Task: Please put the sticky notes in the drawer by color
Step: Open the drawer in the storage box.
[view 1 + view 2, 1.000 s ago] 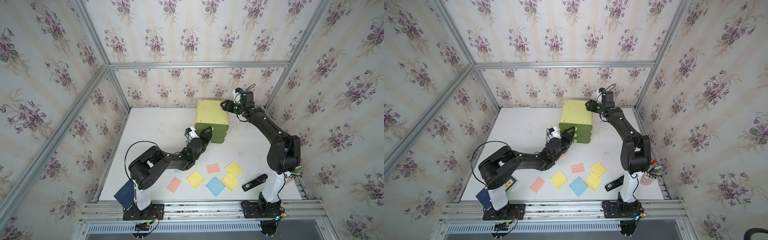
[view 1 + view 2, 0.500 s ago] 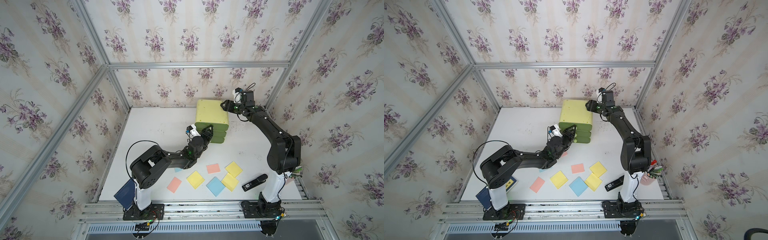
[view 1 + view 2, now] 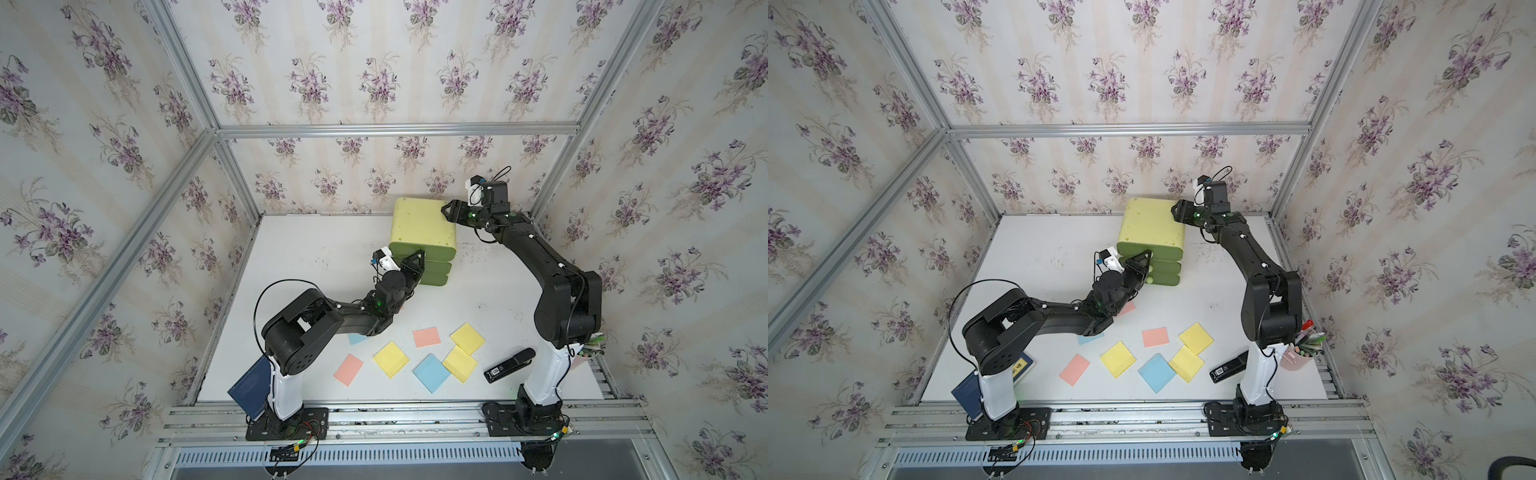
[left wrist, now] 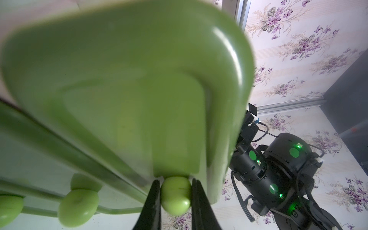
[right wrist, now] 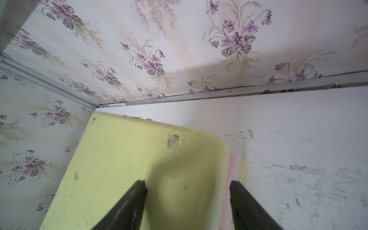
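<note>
The left tool was clenched on a round knob of the drawer (the topmost one, as far as a top view showed). The pull therefore lay straight back along that arm, toward the front of the bench. The right tool, jaws apart, sat at the drawer's pale top rear edge and gripped nothing. All three green fronts looked closed. The sticky notes lay flat and scattered on the bench before it, pink, yellow and blue.
</note>
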You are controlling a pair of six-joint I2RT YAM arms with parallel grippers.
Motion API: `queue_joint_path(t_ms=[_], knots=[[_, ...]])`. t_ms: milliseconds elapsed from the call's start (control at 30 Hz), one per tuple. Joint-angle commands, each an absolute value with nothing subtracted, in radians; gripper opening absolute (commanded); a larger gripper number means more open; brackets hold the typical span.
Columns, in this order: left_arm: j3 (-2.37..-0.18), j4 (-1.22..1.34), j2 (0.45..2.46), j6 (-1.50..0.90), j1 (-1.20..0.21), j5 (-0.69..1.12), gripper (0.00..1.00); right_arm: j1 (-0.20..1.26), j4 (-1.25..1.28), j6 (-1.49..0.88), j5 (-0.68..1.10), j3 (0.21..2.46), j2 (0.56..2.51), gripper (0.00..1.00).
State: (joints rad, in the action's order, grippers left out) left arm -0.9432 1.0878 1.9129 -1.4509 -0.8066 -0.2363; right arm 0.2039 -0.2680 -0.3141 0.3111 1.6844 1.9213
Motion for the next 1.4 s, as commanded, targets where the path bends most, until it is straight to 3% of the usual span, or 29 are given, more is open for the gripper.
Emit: queue_joint_path(t_ms=[0, 133, 1133, 1167, 1300, 1367], knots=[[-0.946, 1.092, 1.922, -1.444, -0.805, -0.212, 0.18, 0.206, -0.347, -0.299, 0.317, 1.681, 1.929, 0.7], [-0.92, 1.106, 1.906, -1.448, -0.809, -0.195, 0.08, 0.205, -0.355, -0.299, 0.313, 1.688, 1.94, 0.7], [-0.627, 1.111, 1.662, -1.461, -0.974, -0.182, 0.1, 0.2, -0.419, -0.319, 0.288, 1.768, 1.983, 0.7], [-0.626, 1.1, 1.656, -1.458, -0.976, -0.183, 0.12, 0.2, -0.42, -0.319, 0.286, 1.769, 1.981, 0.7], [-0.621, 1.049, 1.639, -1.456, -0.976, -0.197, 0.47, 0.2, -0.43, -0.319, 0.284, 1.766, 1.97, 0.71], [-0.617, 1.055, 1.639, -1.453, -0.976, -0.199, 0.56, 0.199, -0.432, -0.322, 0.289, 1.767, 1.965, 0.72]])
